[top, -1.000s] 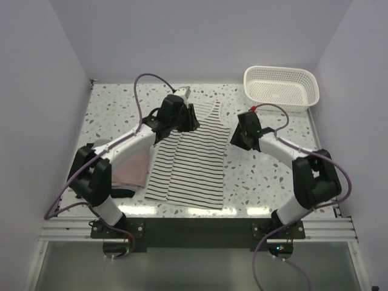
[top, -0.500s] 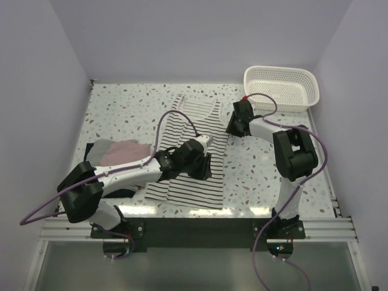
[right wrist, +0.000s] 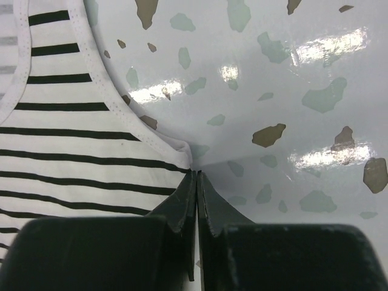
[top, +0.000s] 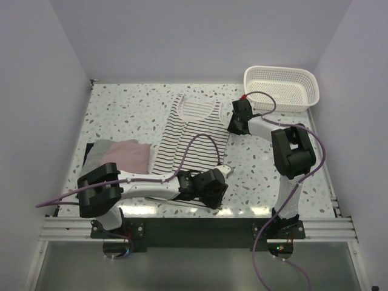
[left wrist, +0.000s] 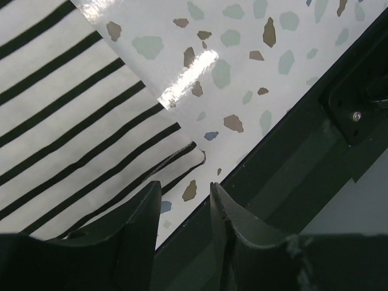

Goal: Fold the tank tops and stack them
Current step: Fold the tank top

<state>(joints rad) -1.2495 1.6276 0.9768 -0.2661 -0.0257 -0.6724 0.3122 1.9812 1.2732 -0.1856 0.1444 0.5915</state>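
The striped tank top (top: pixel 191 136) lies flat in the middle of the table, straps at the far end. My right gripper (top: pixel 230 129) is at its right armhole; in the right wrist view the right gripper (right wrist: pixel 195 174) is shut, pinching the puckered corner of the striped tank top (right wrist: pixel 91 151). My left gripper (top: pixel 221 183) is at the near right hem corner. In the left wrist view the left gripper (left wrist: pixel 185 194) stands open over bare table, just short of the striped tank top's hem corner (left wrist: pixel 182 159). A folded pink tank top (top: pixel 127 156) lies at the left.
A white lattice basket (top: pixel 282 88) stands at the far right corner. Grey cloth (top: pixel 99 150) shows beside the pink top. The table's dark front rail (left wrist: pixel 291 182) runs just past the left fingers. Walls close in the table on three sides.
The left arm swept from the top's neckline down to its near right hem corner. The right gripper moved to the right armhole and shut there.
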